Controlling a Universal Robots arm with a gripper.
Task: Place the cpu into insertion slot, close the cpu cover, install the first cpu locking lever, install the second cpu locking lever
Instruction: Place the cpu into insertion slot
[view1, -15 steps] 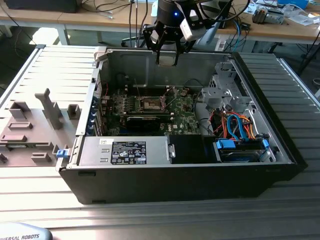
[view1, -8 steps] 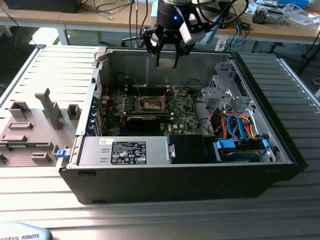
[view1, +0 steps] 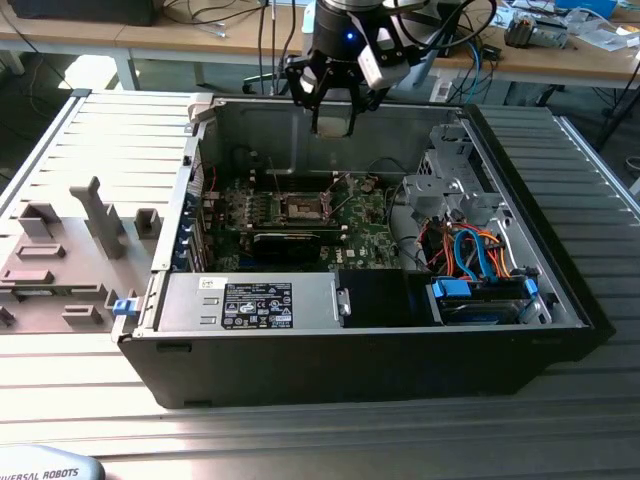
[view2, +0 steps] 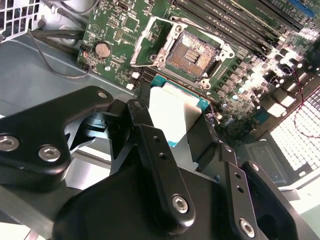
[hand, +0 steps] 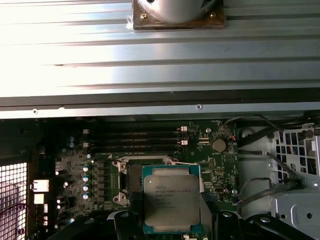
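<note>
My gripper (view1: 333, 112) hangs over the open computer case, above its motherboard, shut on the cpu (hand: 171, 200). The chip's silver-grey top faces the first wrist view; black fingers (hand: 131, 220) clamp its two sides. In the second wrist view the cpu (view2: 172, 115) shows as a pale plate with a teal edge between the fingers (view2: 150, 145). The insertion slot (view2: 194, 52) lies bare on the green motherboard, its dark centre exposed. Beside it the cpu cover (view2: 150, 42) stands swung open. In the exterior view the insertion slot (view1: 303, 208) sits well below and in front of the gripper.
Memory slots (hand: 132, 140) run beside the socket. A drive cage (view1: 455, 185) with orange and blue cables stands at the exterior view's right, and a power supply (view1: 250, 300) at the front. A grey fixture tray (view1: 60, 270) lies outside the case at the left.
</note>
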